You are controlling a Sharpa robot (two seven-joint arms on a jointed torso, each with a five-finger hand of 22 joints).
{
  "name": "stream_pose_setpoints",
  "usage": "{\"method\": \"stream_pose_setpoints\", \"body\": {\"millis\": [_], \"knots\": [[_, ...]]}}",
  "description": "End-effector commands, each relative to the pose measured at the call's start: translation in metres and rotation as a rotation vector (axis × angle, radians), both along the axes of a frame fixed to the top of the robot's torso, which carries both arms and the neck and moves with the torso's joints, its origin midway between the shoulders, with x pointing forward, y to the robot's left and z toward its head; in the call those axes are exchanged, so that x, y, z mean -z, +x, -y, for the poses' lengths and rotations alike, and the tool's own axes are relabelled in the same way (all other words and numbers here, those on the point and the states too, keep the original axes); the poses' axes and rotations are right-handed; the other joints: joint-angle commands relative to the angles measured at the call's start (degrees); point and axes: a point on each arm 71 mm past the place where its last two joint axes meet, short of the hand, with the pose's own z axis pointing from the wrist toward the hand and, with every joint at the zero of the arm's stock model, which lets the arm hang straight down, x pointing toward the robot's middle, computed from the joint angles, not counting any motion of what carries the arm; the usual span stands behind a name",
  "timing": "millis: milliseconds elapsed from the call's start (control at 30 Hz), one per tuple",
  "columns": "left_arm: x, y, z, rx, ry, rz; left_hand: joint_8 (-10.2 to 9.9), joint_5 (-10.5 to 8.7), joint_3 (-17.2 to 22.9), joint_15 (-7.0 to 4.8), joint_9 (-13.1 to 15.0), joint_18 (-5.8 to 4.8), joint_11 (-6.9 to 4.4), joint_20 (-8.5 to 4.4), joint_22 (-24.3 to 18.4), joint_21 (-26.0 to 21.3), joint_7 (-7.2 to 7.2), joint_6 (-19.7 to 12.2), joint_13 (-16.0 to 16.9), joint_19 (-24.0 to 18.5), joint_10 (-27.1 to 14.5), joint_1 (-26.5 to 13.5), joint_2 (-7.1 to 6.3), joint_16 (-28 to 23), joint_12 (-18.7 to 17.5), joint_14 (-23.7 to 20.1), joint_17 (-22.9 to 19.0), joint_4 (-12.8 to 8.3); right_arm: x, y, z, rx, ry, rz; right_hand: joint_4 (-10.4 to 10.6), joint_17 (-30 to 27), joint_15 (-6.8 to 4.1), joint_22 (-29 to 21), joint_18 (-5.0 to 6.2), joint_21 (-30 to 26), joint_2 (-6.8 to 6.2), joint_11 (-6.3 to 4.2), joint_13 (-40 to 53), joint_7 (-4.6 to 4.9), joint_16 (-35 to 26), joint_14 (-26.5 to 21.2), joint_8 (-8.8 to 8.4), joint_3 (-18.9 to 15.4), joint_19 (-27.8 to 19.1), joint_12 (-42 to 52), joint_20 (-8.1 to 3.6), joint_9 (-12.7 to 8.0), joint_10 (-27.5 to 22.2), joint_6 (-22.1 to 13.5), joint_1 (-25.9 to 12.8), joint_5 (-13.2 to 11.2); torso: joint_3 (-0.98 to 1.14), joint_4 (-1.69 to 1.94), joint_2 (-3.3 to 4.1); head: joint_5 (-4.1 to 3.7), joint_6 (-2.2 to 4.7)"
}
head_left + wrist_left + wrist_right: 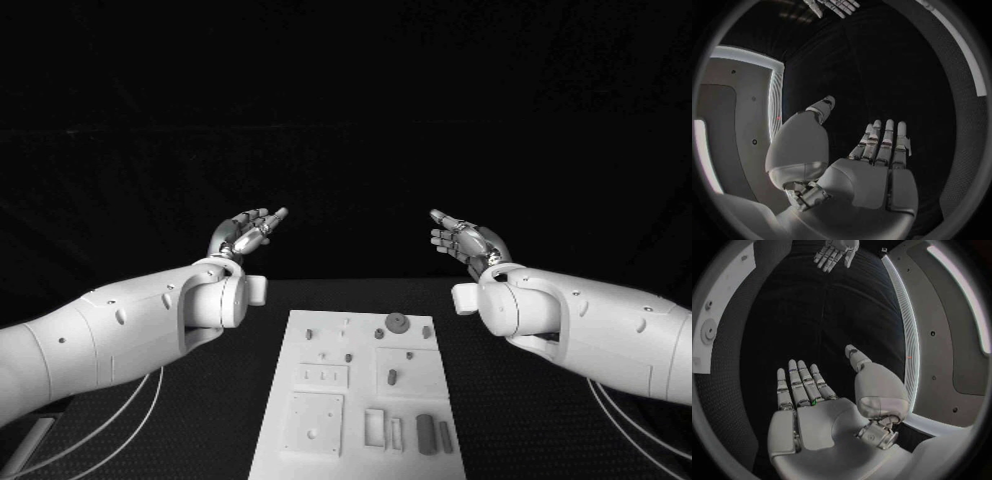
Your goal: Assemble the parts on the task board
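Observation:
The white task board (361,400) lies in the middle of the black table, near me. On it lie several small grey parts: a round one (395,321) at its far end, an oval one (391,377) in the middle, and two long bars (426,434) near its front right corner. My left hand (245,233) is raised well beyond the board's far left, palm facing inward, fingers apart, nothing in it. My right hand (467,241) mirrors it beyond the far right, also holding nothing. The right wrist view shows my right hand's bare palm (817,420) and the board's edge (707,335); the left wrist view shows my left hand's bare palm (873,180).
The board has several recesses and slots, among them a square plate (315,423) at its front left and a small rectangular block (323,376) in the middle left. Cables (101,420) run along the table under both forearms. Black tabletop surrounds the board.

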Motion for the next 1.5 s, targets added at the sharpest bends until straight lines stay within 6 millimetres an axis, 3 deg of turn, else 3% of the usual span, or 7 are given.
{"method": "stream_pose_setpoints", "body": {"millis": [33, 400, 533, 633, 967, 1200, 1500], "knots": [[-0.004, 0.012, -0.001, 0.093, -0.033, -0.081, 0.52, 0.34, 0.74, 0.18, 0.71, -0.90, 0.15, 0.41, 1.49, 0.85, 0.16, 0.53, 0.13, 0.18, 0.93, 1.62, -0.44, 0.51, 0.32, 0.68, 0.70, 0.17, 0.001, 0.008, -0.003, -0.177, 0.027, -0.134, -0.50, 0.94, 0.26, 4.85, 1.47, 0.70, 0.27, 0.17, 0.28, 0.85, 1.05, 1.72, 1.96, 1.01, 1.78, 0.58, 0.42, 1.99, 2.69, 2.57, 2.59, 0.15, 0.00, 0.00, 0.00, 0.00, 0.00], [-0.019, 0.029, -0.014, 0.092, -0.010, -0.089, 1.20, 0.33, 0.50, 0.24, 1.67, -0.90, 0.39, 0.25, 1.51, 0.89, 0.58, 1.17, 0.25, 0.58, 1.88, 2.11, -0.24, 0.76, 0.51, 0.78, 0.96, 0.55, -0.012, 0.026, 0.011, -0.232, -0.005, -0.192, -6.27, 1.35, 1.97, 12.06, 3.10, 1.06, -1.44, 0.92, 0.52, 1.91, 4.03, 7.55, 4.11, 3.29, 7.18, 1.66, 0.81, 1.99, 9.35, 7.82, 8.96, -0.87, 0.00, 0.00, 0.00, 0.00, 0.00], [-0.018, 0.028, -0.012, 0.120, -0.015, -0.074, 3.13, 0.30, -0.44, 0.59, 4.13, -0.75, 1.15, -0.42, 1.41, 1.18, 1.51, 3.57, 0.52, 2.27, 3.61, 3.27, 0.64, 1.76, 1.11, 2.07, 1.57, 0.92, -0.016, 0.036, 0.018, -0.238, -0.307, -0.039, -7.80, 1.34, 2.46, 12.04, 4.27, 1.70, -2.47, 1.10, 0.69, 2.57, 5.03, 10.15, 4.98, 5.20, 9.86, 2.35, 0.79, 1.92, 12.40, 10.61, 10.91, -1.74, 0.01, 0.14, 0.13, -0.01, -0.48], [-0.019, 0.026, -0.009, 0.125, -0.016, -0.062, 4.66, 0.23, -2.06, 2.99, 4.57, 0.71, 2.93, -1.87, 1.22, 2.65, 2.94, 6.99, 1.01, 7.05, 6.75, 4.61, 2.29, 4.68, 2.36, 7.34, 2.65, 0.48, -0.014, 0.037, 0.018, -0.246, -0.374, -0.014, -8.61, 1.36, 2.52, 11.90, 5.51, 2.22, -3.46, 1.07, 0.71, 2.80, 5.91, 12.72, 5.31, 7.49, 12.59, 2.66, 0.83, 1.57, 14.89, 12.73, 12.36, -2.62, -0.05, 0.12, 0.11, -0.01, -0.41], [-0.018, 0.017, -0.001, 0.184, 0.003, -0.056, 5.02, 1.72, -10.71, 0.37, 1.25, 3.69, 4.12, -5.66, -3.11, 3.31, 4.36, 19.39, 1.47, 22.03, 20.02, 12.16, 10.05, 7.37, 5.18, 21.33, 0.67, -6.40, -0.008, 0.036, 0.009, -0.303, -0.595, 0.065, -8.87, 4.43, -0.85, 11.39, 9.69, 4.53, -6.13, -0.60, 2.61, 1.80, 9.44, 21.98, 7.38, 16.85, 21.30, 4.49, 1.35, 1.21, 25.08, 23.05, 16.55, -3.19, 0.01, -0.07, 0.15, 0.10, 0.38], [-0.018, 0.007, 0.001, 0.233, 0.006, -0.058, 5.23, 3.07, -11.32, -1.56, 0.09, 4.14, 2.98, -7.42, -3.29, 5.07, 4.39, 24.38, 1.98, 27.13, 27.28, 14.78, 11.29, 9.16, 6.78, 27.83, 0.97, -9.61, -0.010, 0.031, 0.002, -0.363, -0.763, 0.139, -9.55, 7.24, -3.59, 11.32, 12.26, 7.11, -6.20, -1.83, 3.57, 1.19, 11.58, 27.77, 7.43, 19.92, 27.71, 4.22, 1.61, 1.39, 28.70, 26.45, 17.53, -3.29, 0.23, 0.09, 0.89, -0.08, 0.21], [-0.023, -0.020, 0.011, 0.326, 0.053, -0.015, 4.03, 3.77, -11.18, -2.42, -1.50, 3.60, 2.61, -8.71, -3.80, 5.60, 3.83, 27.09, 1.72, 29.31, 30.09, 13.86, 12.11, 8.83, 5.21, 30.71, 1.09, -13.40, -0.009, 0.021, -0.013, -0.464, -1.021, 0.262, -10.34, 11.63, -8.09, 12.10, 12.29, 12.80, -7.22, -2.72, 3.94, 0.78, 15.31, 37.54, 7.12, 21.95, 38.43, 3.24, -2.01, 1.61, 31.58, 28.81, 17.94, -3.96, 0.72, 0.49, 3.30, -0.72, 0.39]]}}
